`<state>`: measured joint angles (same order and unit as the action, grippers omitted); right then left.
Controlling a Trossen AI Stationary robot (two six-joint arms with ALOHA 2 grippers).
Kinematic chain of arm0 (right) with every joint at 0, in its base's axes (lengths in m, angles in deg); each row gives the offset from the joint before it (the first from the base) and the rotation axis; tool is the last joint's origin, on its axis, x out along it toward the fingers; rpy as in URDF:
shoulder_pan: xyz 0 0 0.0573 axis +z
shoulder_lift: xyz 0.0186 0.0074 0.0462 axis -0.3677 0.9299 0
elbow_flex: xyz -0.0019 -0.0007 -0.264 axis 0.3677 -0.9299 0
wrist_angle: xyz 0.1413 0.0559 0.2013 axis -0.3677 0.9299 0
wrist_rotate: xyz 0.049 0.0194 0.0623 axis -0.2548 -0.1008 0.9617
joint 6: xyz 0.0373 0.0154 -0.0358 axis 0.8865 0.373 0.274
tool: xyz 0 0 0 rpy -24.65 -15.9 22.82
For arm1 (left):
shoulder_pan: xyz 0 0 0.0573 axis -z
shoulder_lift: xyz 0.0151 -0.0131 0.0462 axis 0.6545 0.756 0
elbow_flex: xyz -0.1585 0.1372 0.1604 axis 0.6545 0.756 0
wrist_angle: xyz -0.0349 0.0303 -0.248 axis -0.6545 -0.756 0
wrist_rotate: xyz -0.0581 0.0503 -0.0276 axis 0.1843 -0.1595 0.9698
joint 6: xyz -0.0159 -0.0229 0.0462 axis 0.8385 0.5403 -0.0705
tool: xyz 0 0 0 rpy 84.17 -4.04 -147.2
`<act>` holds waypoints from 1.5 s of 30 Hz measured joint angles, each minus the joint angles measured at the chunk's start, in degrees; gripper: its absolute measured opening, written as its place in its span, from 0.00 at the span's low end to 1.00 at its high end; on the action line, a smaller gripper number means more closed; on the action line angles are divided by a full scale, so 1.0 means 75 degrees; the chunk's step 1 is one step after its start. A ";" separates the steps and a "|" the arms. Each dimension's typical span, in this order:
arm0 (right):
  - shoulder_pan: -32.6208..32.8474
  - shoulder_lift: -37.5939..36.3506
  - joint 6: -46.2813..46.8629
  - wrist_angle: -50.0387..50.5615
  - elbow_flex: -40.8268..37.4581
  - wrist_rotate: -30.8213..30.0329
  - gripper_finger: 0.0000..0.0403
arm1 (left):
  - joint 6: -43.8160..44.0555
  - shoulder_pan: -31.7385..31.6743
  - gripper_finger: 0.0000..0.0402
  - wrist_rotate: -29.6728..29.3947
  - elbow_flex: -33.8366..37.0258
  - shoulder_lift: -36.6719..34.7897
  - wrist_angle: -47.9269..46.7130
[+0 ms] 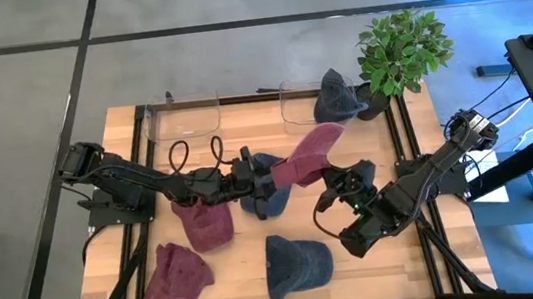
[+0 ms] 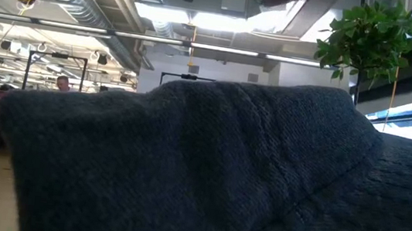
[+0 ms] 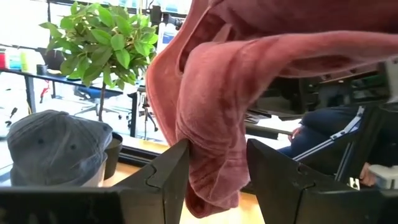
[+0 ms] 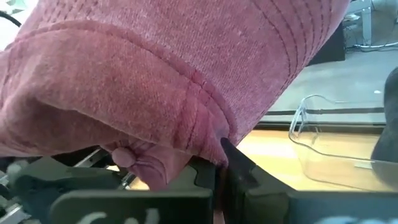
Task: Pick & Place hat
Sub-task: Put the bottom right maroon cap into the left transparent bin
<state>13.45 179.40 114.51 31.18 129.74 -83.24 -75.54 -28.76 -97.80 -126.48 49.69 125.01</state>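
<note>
A maroon hat (image 1: 307, 153) is lifted over the table's middle, between both grippers. My left gripper (image 1: 271, 174) reaches in from the table's left and is part open around the hat's left end. My right gripper (image 1: 334, 184) comes from the right and is shut on its lower edge. The hat (image 3: 211, 93) covers the middle and upper right of the left wrist view and the hat (image 4: 155, 81) covers most of the right wrist view. In the low view a blue hat (image 2: 207, 170) close to the camera hides much of the lower view. My left gripper has a bunched fold (image 3: 211, 162) of the maroon hat between its two part-open fingers (image 3: 168, 180), coming level from the table's left. The cloth hangs down past the fingertips and the rest of the hat rises above them, clear of the table. My right gripper pinches the maroon hat's stitched edge (image 4: 208, 134) between its shut fingers (image 4: 236, 165), reaching from the table's right side. The hat drapes over and above the fingers, lifted clear of the table. How many layers it has, I cannot tell.
Two maroon hats (image 1: 204, 222) (image 1: 176, 279) and two blue hats (image 1: 295, 264) (image 1: 267, 198) lie on the table. A grey-blue hat (image 1: 337, 96) sits at the far right by a clear container (image 1: 301, 100); another container (image 1: 182, 114) stands far left. A potted plant (image 1: 401, 49) is at the far right corner.
</note>
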 joint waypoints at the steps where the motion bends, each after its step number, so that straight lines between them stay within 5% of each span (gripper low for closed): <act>1: -0.0016 0.0000 -0.0266 -0.0188 0.0000 -0.0005 0.02 | 0.0022 0.0003 0.39 -0.0054 0.0000 0.0000 0.0001; 14: -0.0138 0.0000 -0.1149 -0.0724 0.0000 0.0287 0.01 | 0.0055 0.0006 0.38 -0.0321 0.0003 -0.0003 0.0553; 26: -0.0207 0.0000 -0.1298 -0.0897 0.0000 0.0340 0.02 | 0.0160 -0.0038 0.06 -0.0007 0.0003 -0.0003 0.0488; 34: -0.0207 -0.0017 -0.2391 -0.0927 0.0000 0.0573 0.03 | 0.0309 -0.0035 0.04 0.0017 0.0003 -0.0139 0.0369; 37: -0.0208 -0.0189 -0.2656 -0.0913 0.0000 0.1305 0.10 | 0.0338 -0.0035 0.04 -0.0008 0.0003 -0.0454 -0.0116; 45: -0.0248 -0.0872 -0.3166 -0.0764 0.0000 0.2478 0.49 | 0.1731 -0.0225 0.04 -0.0301 0.0003 -0.2044 -0.3084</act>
<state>11.59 172.87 90.77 25.45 129.74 -64.66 -62.56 -30.45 -100.06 -126.46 34.37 101.88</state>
